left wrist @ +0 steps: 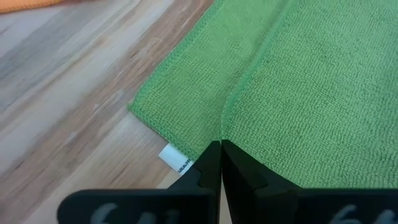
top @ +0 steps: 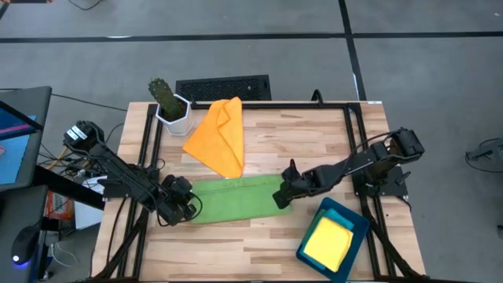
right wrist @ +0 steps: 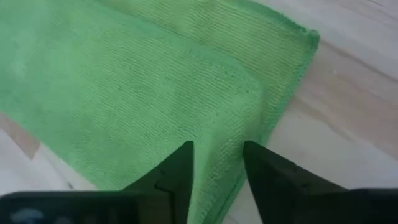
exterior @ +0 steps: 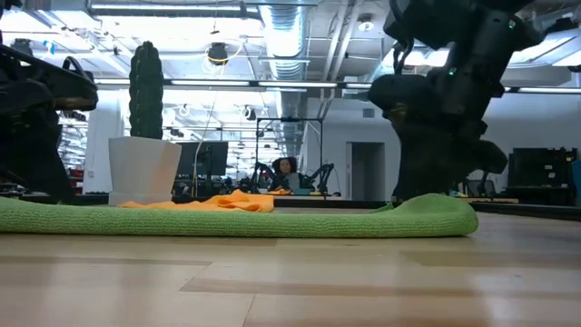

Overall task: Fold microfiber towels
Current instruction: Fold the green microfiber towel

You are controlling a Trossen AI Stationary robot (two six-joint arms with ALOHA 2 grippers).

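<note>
Starting at the table's left side, the left gripper (top: 182, 206) sits at the left end of the green towel (top: 236, 198), which lies as a long folded strip across the middle of the wooden table (top: 314, 134). In the left wrist view its fingers (left wrist: 211, 171) are pressed together right at the towel's edge, where the upper layer's hem (left wrist: 239, 81) runs back from the fingertips; whether they pinch any cloth between them I cannot tell. If they hold only one layer, or nothing, a lift here would likely peel the fold open or leave the end behind. A small white tag (left wrist: 171, 158) pokes out beside that corner.

Behind the strip lies the orange towel (top: 220, 135), loosely folded, near a potted cactus (top: 167, 101); it is close enough that a wide swing could drag it.

At the strip's right end, the right gripper (top: 284, 195) stands over the cloth with its fingers (right wrist: 177, 171) spread, straddling a raised ridge of the top layer. Closing there may catch just the upper layer, so the ends would lift unevenly and the next fold would come out skewed.

Farther right, a yellow towel (top: 328, 242) rests in the teal tray (top: 352, 218), apart from the work.
</note>
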